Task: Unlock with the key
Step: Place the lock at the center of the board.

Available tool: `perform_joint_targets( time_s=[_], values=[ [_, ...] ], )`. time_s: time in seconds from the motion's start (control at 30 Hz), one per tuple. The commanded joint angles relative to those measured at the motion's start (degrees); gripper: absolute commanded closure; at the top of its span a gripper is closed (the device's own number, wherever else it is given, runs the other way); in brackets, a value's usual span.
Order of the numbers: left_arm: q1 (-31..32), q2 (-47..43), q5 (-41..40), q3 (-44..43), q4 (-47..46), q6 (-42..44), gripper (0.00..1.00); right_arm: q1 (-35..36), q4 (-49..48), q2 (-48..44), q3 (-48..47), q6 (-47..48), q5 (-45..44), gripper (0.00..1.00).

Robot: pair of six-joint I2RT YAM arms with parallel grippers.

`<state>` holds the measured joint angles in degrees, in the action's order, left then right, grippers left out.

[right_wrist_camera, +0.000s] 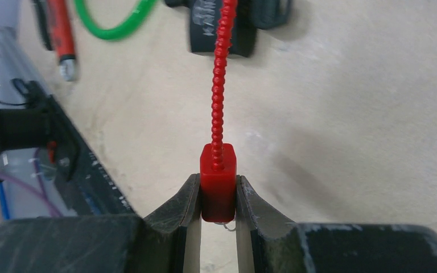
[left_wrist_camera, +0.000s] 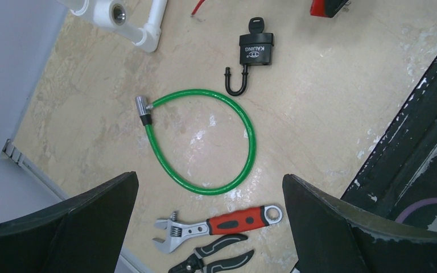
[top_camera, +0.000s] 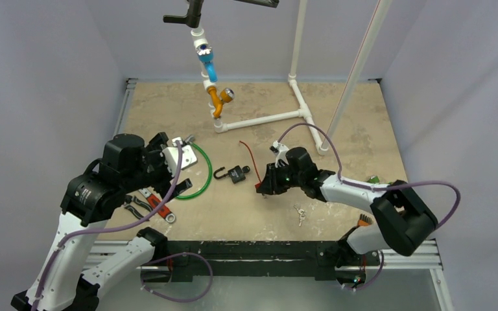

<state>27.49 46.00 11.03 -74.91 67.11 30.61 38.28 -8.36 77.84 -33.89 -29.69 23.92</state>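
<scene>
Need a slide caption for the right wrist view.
Right end effector shut on the block end of a red beaded seal, strand running toward the black padlock beyond.

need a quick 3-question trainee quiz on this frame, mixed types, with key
1. True or false: the left gripper is open above the green cable.
2. What sticks out of the black padlock, opposite its shackle?
3. The right gripper is shut on: A. the black padlock; B. the red block of the beaded cord; C. the green cable.
Key: 1 true; 2 a key; 3 B.
</scene>
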Motion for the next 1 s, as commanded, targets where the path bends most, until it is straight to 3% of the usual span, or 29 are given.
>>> perform_joint_targets(
  time_s=[0.0, 0.13, 0.33, 0.53, 0.67, 0.97],
  values=[
    [-0.9, -0.3, 4.3, -1.6, -1.1, -1.9, 0.00, -0.1, -1.6, 4.3, -0.4, -0.5, -6.8, 0.98],
    [-1.1, -0.6, 5.7, 0.3, -2.0, -3.3, 0.00, -0.1, 0.0, 5.7, -0.8, -0.7, -11.8, 0.94],
    [-1.0, 0.5, 2.0, 2.1, -3.9, -3.3, 0.00, -0.1, 3.8, 4.1, -0.9, -2.1, -18.0, 0.55],
    [-0.9, 4.4, -3.9, 0.8, -3.2, -3.6, 0.00, -0.1, 7.3, 1.9, -3.0, -1.0, -19.9, 0.27],
    [-0.9, 5.6, -3.7, -0.2, -3.6, -2.8, 0.00, -0.1, 12.5, -1.9, -5.8, -0.1, -22.8, 0.04],
    [-0.6, 10.9, -5.6, -1.5, -1.6, -2.1, 0.00, -0.1, 31.4, -14.8, -6.6, -7.1, -32.9, 0.01]
  ],
)
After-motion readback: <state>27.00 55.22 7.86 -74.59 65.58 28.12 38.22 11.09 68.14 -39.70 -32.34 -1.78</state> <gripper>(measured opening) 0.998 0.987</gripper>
